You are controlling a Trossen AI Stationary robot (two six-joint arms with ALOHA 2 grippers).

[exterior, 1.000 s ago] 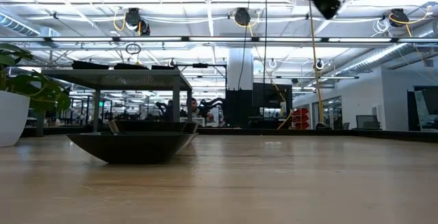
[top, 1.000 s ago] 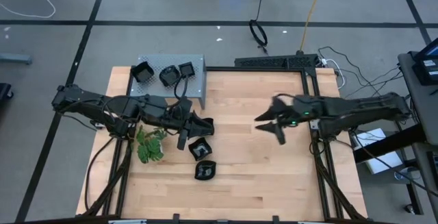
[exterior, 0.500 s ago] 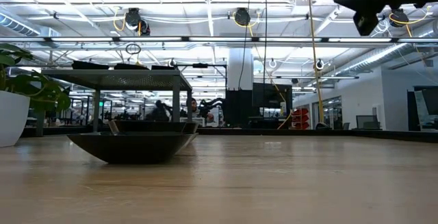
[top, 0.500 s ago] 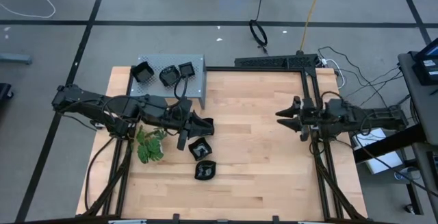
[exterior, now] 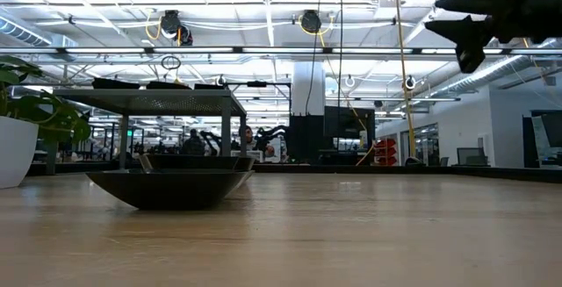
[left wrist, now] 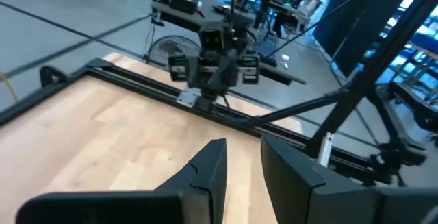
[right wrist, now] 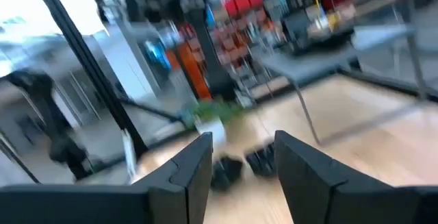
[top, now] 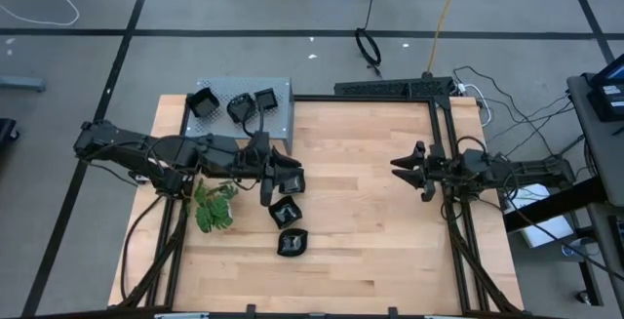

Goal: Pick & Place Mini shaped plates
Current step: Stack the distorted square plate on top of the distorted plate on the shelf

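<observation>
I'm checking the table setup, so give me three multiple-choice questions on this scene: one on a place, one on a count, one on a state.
1. Where is the green plant?
A. at the table's left side
B. on the shelf
C. at the table's right edge

2. How many black plates lie on the grey shelf?
A. one
B. three
C. six

3. The right gripper is:
A. shut on a plate
B. open and empty
C. pressed on the table

Key: 1 A, the green plant lies by the left arm; 2 B, three black plates lie on the grey shelf; 3 B, the right gripper shows spread fingers, nothing between.
</observation>
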